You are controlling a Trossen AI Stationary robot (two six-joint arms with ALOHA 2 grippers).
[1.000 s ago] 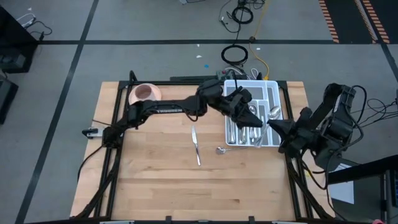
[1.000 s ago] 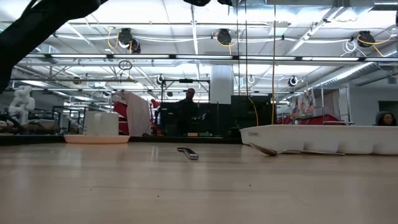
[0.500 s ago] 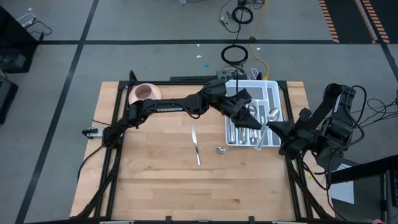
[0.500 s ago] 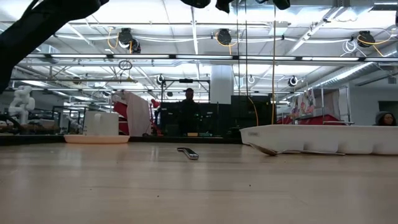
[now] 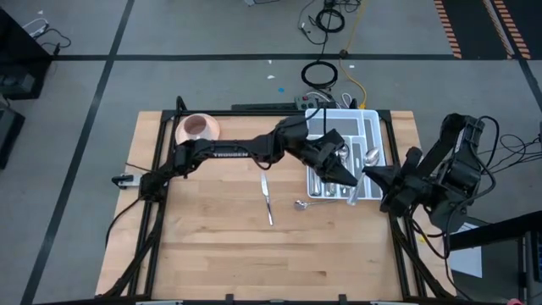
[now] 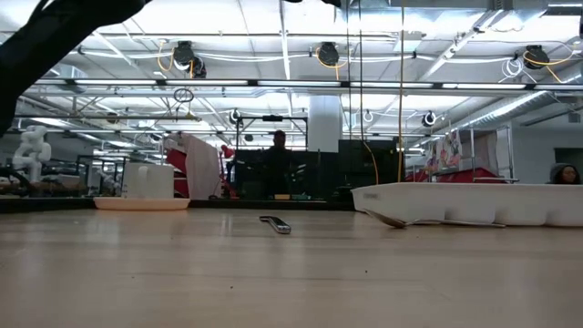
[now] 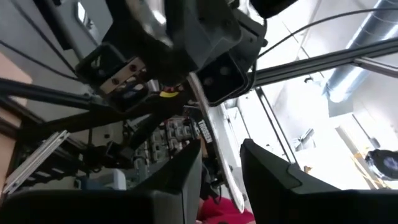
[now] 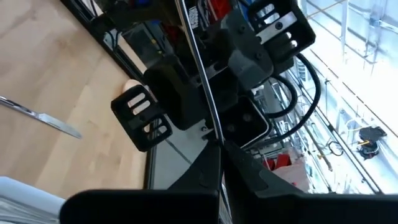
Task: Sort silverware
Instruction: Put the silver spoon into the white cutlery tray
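Wooden table [image 5: 220, 254]: bare planks nearest the camera in the low view; two loose pieces of silverware lie on it.
Knife [image 5: 267, 196]: one, flat on the wood left of the tray, well apart from it.
Spoon [image 5: 303, 203]: one, on the wood just beside the tray's near corner.
White divided tray [image 5: 370, 119]: at the table's right, holding several forks and spoons in its compartments; exact count cannot be told under the arm.
Left gripper [image 5: 343, 176]: over the tray, fingers [image 7: 186, 177] part-way apart, holding nothing.
Right gripper [image 5: 366, 174]: at the tray's right edge, fingers pressed together on a thin metal piece [image 8: 198, 68].
Pink cup [image 5: 196, 126]: one, on its saucer, far left corner.
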